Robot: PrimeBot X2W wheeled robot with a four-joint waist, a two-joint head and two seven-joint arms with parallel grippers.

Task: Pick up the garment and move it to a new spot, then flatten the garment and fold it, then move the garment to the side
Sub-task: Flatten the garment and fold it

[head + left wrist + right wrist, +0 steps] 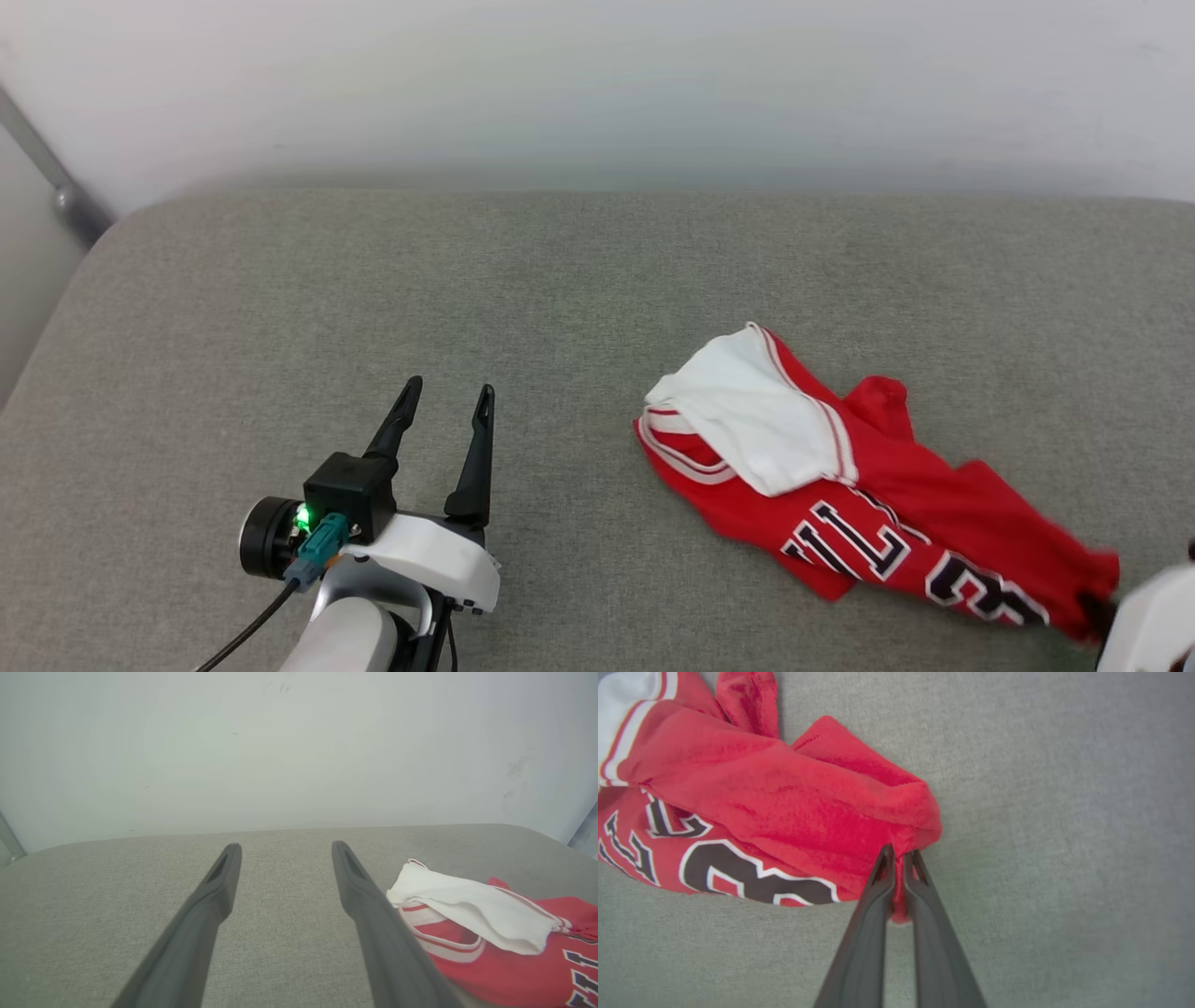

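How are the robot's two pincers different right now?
The left pincer is wide open; the right pincer is shut. The left pincer holds nothing; the right pincer pinches a red edge of the garment. The left pincer is over bare grey cushion, apart from the garment; the right pincer touches it. Both have two long dark fingers.

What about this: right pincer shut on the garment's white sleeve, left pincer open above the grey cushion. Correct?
Not quite. The right wrist view shows the right pincer shut on a red edge of the garment, not its white sleeve. The left pincer is open above the grey cushion, as stated.
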